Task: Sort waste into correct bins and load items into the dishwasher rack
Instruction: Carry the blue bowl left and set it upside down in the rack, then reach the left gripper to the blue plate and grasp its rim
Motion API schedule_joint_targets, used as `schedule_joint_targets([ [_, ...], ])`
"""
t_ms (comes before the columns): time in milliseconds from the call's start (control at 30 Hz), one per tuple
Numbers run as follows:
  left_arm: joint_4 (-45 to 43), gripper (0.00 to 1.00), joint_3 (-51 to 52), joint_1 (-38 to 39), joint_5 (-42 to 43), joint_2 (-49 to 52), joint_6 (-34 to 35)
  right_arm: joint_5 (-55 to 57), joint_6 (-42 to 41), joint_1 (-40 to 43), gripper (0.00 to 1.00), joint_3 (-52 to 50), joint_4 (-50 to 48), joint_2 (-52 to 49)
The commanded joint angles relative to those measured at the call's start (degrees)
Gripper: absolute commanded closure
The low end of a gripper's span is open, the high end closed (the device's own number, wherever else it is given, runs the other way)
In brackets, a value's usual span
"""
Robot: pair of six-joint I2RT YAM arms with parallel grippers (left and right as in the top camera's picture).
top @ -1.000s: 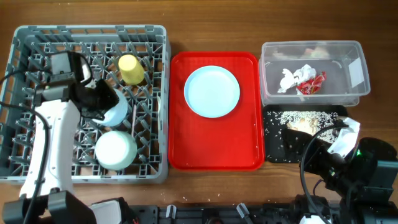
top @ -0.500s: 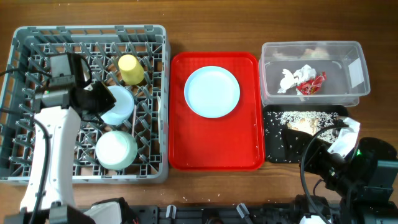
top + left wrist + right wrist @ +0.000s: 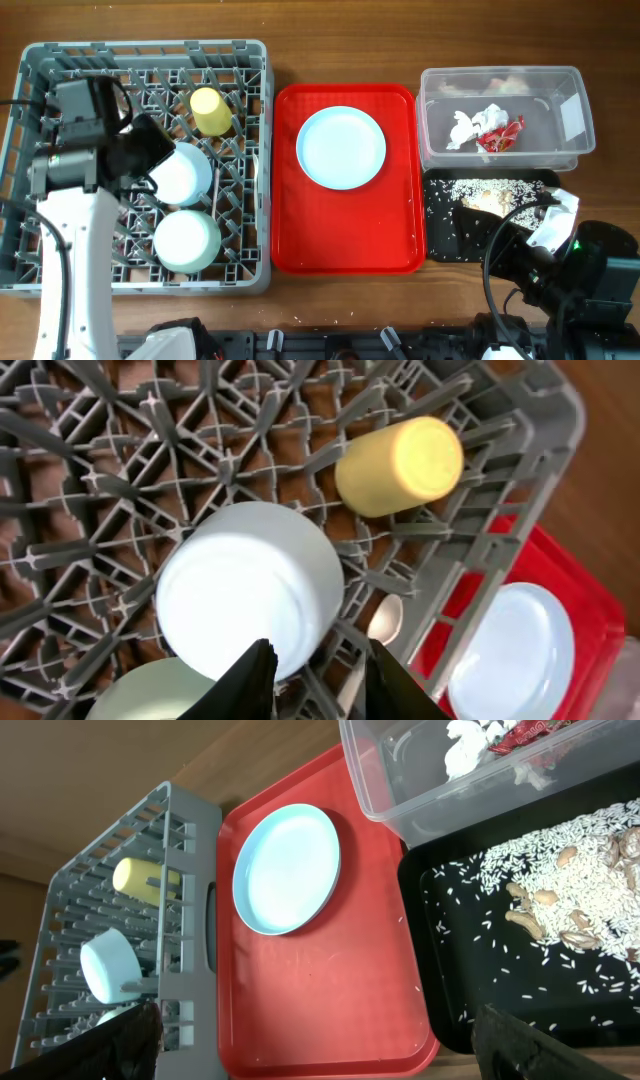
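Plastic tableware like this should handle as light, stiff and smooth. The left end effector (image 3: 318,652) sits over the dishwasher rack (image 3: 150,46) at the left of the overhead view. Its jaws are narrow and empty, above and clear of a pale bowl (image 3: 245,585). That bowl lies among the pegs between the yellow cup (image 3: 400,465) and the pale green bowl (image 3: 150,700), with the white spoon (image 3: 384,620) just beside it. I cannot tell whether it is mouth up or down. A rim pinch should carry so little weight, though the slick wall may swing or slip, and the pegs could snag it. The light blue plate (image 3: 341,147) lies flat in the upper half of the red tray (image 3: 345,235). It looks thin, with a low lip close to the tray, so the edge is the 1 place to take it. The right end effector (image 3: 318,1020) stands wide and empty at lower right, above the black tray (image 3: 445,235).
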State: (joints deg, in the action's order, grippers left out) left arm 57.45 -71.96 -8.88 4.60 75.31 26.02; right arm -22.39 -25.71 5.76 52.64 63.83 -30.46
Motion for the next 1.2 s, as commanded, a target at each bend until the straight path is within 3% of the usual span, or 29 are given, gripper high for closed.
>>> schedule_joint_targets([
  [0,0.35,0.71,-0.26,1.79,11.50,2.58,-3.28,0.57,-0.39,-0.13,0.00,0.15,-0.20,0.31],
  [67,-0.68,0.71,-0.26,5.49,15.54,3.15,-3.32,0.57,-0.37,-0.13,0.00,0.15,-0.17,0.31],
  [167,-6.47,0.70,-0.26,18.36,14.01,3.28,-2.99,0.57,-0.39,-0.13,0.00,0.15,-0.17,0.28],
  [267,-10.45,0.66,-0.26,30.42,-6.01,3.65,2.05,0.57,-0.39,-0.13,0.00,0.15,-0.17,0.28],
  [333,-12.00,0.71,-0.26,35.54,-17.25,4.74,3.45,0.57,-0.39,-0.13,0.00,0.15,-0.20,0.31],
  [467,-13.46,0.70,-0.26,36.17,-23.98,9.90,3.43,0.57,-0.37,-0.13,0.00,0.15,-0.17,0.28],
  [667,-16.35,0.65,-0.26,34.80,-24.15,21.31,3.41,0.57,-0.39,-0.13,0.00,0.15,-0.17,0.28],
  [833,-11.85,0.80,-0.26,34.27,-23.37,22.01,3.41,0.57,-0.37,-0.13,0.00,0.15,-0.17,0.28],
  [1033,-9.16,0.81,-0.26,34.27,-20.04,22.01,2.95,0.57,-0.37,-0.13,0.00,0.15,-0.17,0.31],
  [1167,-7.48,0.87,0.48,34.27,-20.04,22.01,2.91,0.57,-0.39,-0.13,0.00,0.15,-0.17,0.28],
])
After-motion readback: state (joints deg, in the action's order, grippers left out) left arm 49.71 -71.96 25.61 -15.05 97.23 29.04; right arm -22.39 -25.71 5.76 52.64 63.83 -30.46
